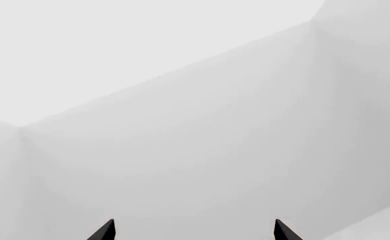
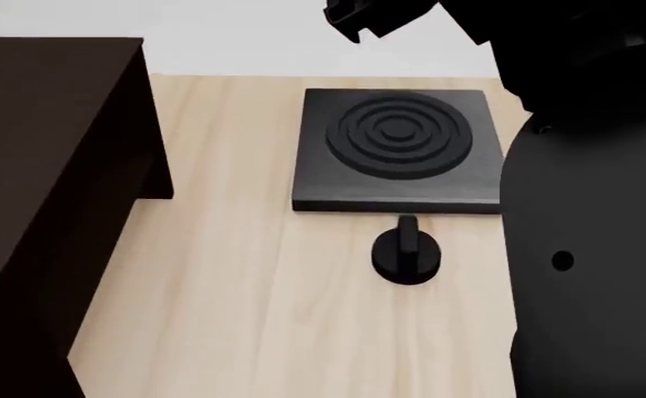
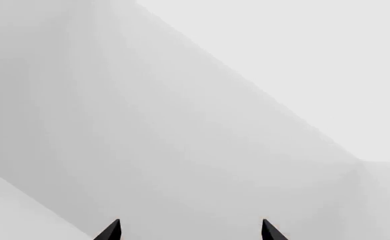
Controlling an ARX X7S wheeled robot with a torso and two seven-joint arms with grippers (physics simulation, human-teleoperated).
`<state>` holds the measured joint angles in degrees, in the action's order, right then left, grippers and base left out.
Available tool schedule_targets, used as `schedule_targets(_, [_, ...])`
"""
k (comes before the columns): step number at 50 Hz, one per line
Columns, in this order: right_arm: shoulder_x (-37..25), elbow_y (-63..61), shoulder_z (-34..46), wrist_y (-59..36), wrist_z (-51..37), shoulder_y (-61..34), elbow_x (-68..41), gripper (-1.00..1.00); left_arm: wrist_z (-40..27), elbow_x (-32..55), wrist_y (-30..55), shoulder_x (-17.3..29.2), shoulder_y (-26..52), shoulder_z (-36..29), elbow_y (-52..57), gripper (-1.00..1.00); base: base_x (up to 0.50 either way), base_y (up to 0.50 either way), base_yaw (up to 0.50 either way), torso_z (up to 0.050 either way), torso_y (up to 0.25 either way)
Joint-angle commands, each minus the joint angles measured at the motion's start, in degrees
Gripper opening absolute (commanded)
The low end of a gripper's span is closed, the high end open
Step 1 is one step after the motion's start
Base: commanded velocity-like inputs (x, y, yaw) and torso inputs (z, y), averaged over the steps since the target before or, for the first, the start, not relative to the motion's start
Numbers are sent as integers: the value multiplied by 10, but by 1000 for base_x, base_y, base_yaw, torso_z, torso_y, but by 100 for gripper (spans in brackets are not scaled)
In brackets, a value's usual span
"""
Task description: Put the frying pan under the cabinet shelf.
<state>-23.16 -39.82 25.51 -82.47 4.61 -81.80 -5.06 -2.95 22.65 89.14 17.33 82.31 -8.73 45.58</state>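
Task not begun: pan not in view. Shelf at 9 o'clock on desk; burner plate at 12. Left gripper and right gripper spread wide, empty, facing blank walls.

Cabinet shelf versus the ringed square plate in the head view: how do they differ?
The cabinet shelf is a tall, boxy, dark brown unit with a plain flat top; the square black plate is low, black, and carries raised concentric rings. The shelf is far bigger and runs off the view's left edge; the plate shows whole. Both stand on the light wooden table.
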Motion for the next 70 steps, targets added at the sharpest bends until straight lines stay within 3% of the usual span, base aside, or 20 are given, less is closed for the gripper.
schedule_targets(1, [-1, 1, 8, 3, -2, 0, 0, 100, -13, 21, -1, 3, 0, 3, 0, 100, 500, 0, 0, 0, 0])
schedule_targets(59, [-10, 6, 1, 7, -14, 51, -5, 100, -74, 98, -25, 20, -2, 4, -20, 100, 500, 0, 0, 0, 1])
schedule_targets(70, [-38, -89, -114, -34, -11, 188, -12, 100, -77, 88, -78, 31, -52, -8, -34, 100, 0, 0, 0, 0, 0])
